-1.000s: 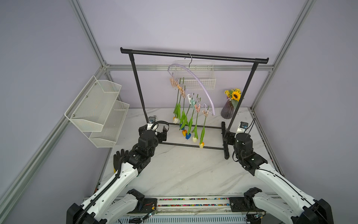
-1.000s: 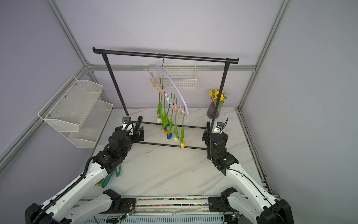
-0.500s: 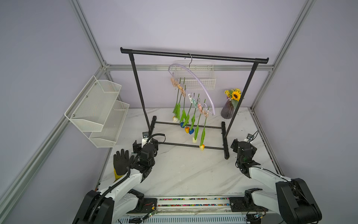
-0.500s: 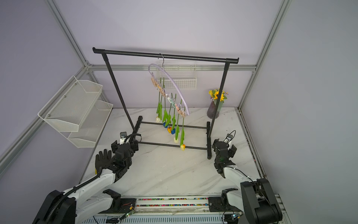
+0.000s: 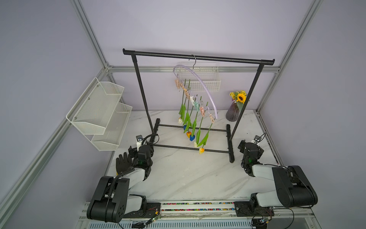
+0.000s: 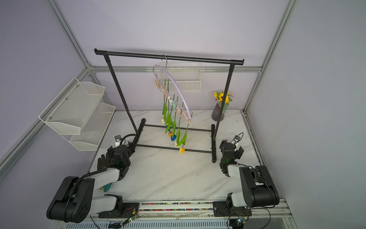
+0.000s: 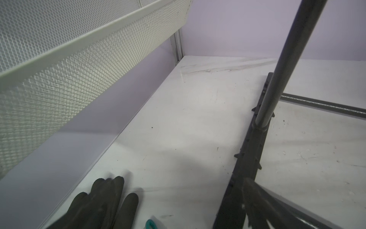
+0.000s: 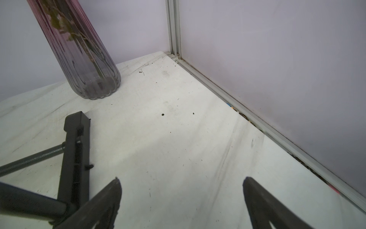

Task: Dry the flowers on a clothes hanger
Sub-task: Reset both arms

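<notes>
- Flowers (image 5: 187, 120): thin green stems, broad leaves, pinned head-down in pastel clips (image 5: 197, 106).
- Clothes hanger (image 5: 207, 90): smooth lilac arch, wire hook over matte black rack (image 5: 168, 55).
- Left gripper (image 5: 141, 148), right gripper (image 8: 182, 180): spread wide, empty, low over marbled tabletop (image 5: 188, 178).

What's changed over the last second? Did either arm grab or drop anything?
Both arms pulled back from the black rack toward the front and folded up. The left claw and right claw stayed open and empty. The flowers still hang head-down from the clothes hanger on it.
</notes>
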Tool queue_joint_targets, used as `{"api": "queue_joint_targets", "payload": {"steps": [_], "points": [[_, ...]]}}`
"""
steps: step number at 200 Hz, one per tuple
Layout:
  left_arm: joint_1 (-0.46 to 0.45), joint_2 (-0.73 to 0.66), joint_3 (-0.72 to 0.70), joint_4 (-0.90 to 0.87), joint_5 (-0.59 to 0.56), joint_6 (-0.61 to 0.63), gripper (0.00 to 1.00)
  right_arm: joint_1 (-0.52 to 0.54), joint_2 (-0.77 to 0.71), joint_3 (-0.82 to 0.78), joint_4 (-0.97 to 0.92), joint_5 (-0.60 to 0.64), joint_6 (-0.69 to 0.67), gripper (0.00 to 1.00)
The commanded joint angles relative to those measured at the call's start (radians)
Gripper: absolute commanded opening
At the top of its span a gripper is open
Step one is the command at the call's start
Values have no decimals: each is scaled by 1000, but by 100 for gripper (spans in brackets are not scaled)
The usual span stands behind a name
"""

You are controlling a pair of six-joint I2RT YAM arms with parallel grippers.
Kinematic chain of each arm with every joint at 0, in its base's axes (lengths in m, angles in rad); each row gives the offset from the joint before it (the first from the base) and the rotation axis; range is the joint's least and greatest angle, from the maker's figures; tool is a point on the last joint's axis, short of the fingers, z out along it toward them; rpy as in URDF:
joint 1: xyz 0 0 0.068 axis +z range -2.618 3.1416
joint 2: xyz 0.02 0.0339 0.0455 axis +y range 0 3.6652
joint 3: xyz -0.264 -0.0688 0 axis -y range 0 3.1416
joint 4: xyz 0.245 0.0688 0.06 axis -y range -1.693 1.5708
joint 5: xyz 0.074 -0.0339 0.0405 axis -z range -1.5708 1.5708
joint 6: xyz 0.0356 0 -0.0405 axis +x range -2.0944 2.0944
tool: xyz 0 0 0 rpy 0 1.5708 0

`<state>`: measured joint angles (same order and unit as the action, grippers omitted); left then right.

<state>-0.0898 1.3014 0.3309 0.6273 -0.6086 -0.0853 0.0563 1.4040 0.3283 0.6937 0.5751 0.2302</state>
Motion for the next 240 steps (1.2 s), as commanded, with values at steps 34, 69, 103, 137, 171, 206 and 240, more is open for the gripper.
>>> {"api": "queue_joint_targets", "payload": {"steps": [34,69,103,137,171,206,240], "points": [[29,2,116,-194,129,23,100,-6,-135,-26,-92,-49,-6,97],[15,-43,42,-67,206,36,100,-6,-221,-70,-113,-88,5,97],[40,7,-64,273,241,67,100,-7,-69,-85,168,-165,-57,97],[108,200,-13,351,405,44,100,-8,132,-24,343,-242,-134,97],[118,257,14,367,466,59,100,-29,227,13,382,-308,-123,97],[121,258,42,313,503,75,100,-36,390,23,544,-378,-144,97],[121,259,43,311,504,75,100,-38,372,93,373,-443,-171,97]]}}
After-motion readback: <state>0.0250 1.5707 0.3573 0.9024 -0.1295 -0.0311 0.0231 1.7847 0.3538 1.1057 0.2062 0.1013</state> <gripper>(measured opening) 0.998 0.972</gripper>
